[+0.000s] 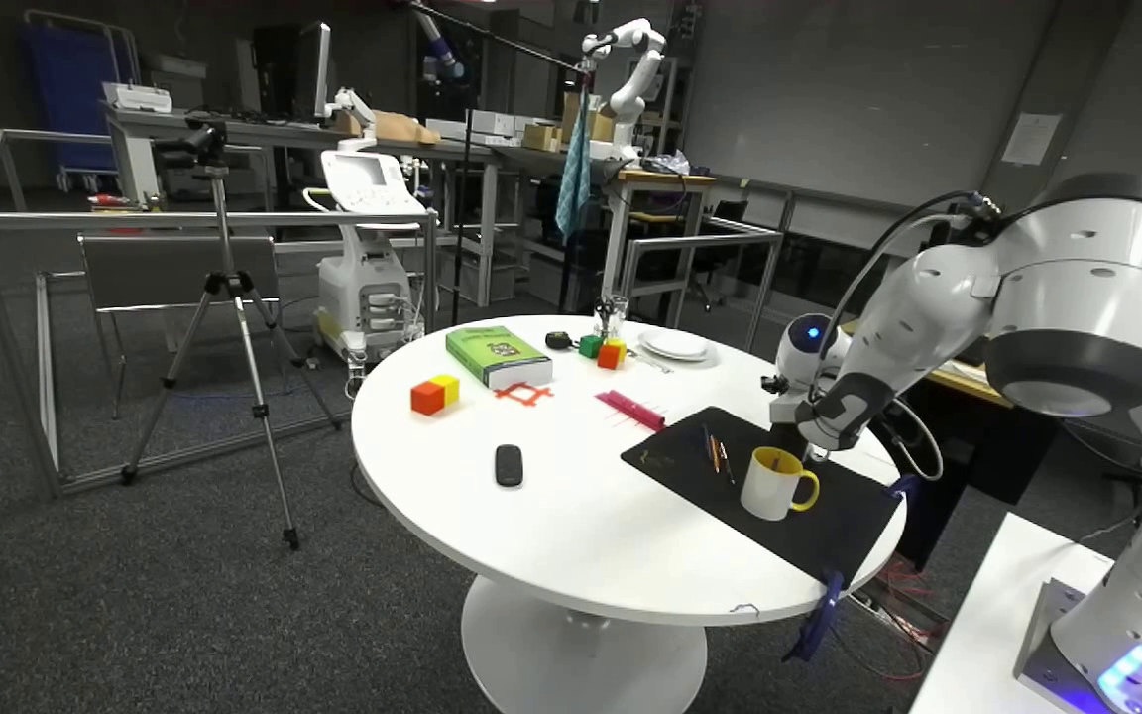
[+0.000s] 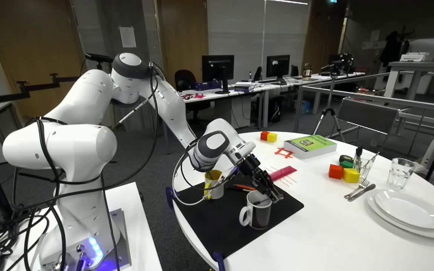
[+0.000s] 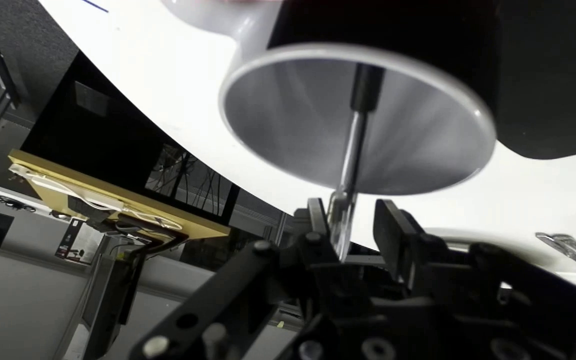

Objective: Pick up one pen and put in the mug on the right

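In the wrist view a silver pen [image 3: 352,155] with a black lower part [image 3: 366,90] leans into the mug on the right [image 3: 288,120], which is dark outside and pale inside. My gripper [image 3: 350,207] is open over the rim. Its fingers stand apart on either side of the pen's clear top end; the pen is close to one finger, and I cannot tell whether they touch. An exterior view has this mug [image 2: 257,214] upright on the black mat [image 2: 220,226], below the gripper [image 2: 275,195]. Other pens [image 2: 244,187] lie on the mat.
A white mug with yellow interior [image 1: 771,486] stands on the mat, near the arm. Around the round table [image 1: 571,516] are a pink object [image 1: 632,410], green book [image 1: 499,355], coloured blocks [image 1: 428,399], plates [image 2: 409,209], cutlery [image 2: 360,191] and a glass [image 2: 400,173].
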Available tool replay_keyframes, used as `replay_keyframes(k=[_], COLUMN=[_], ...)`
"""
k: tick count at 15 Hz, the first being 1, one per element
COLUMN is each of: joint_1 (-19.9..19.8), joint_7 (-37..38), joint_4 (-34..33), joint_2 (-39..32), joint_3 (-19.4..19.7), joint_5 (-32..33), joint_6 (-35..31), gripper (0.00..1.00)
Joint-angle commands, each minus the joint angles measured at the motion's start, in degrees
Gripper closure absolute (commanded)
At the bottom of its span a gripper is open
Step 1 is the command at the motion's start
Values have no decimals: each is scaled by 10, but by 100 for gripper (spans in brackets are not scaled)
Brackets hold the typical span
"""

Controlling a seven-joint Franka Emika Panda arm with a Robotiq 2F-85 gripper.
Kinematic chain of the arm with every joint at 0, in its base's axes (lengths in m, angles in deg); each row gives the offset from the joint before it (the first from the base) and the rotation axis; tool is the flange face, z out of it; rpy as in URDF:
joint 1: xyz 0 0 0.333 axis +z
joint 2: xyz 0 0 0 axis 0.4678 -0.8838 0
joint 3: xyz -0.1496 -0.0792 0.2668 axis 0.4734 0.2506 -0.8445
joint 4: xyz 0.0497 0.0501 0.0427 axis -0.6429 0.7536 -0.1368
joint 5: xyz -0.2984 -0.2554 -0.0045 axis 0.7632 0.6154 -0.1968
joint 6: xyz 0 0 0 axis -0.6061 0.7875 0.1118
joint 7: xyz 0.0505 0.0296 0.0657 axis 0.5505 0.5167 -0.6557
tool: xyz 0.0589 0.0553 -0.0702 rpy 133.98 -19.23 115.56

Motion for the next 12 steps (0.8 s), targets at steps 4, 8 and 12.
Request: replay_keyframes(k=[4,8,12], joint_1=[-14,-12,-17], joint_7=[-26,-25,-38], joint_4=[-8,-8,-2], joint_2=[6,31,99], joint_3=[-7,-2,2], joint_5=[-14,-20,-30], joint_6=[-12,-1,8], gripper=[11,0,0])
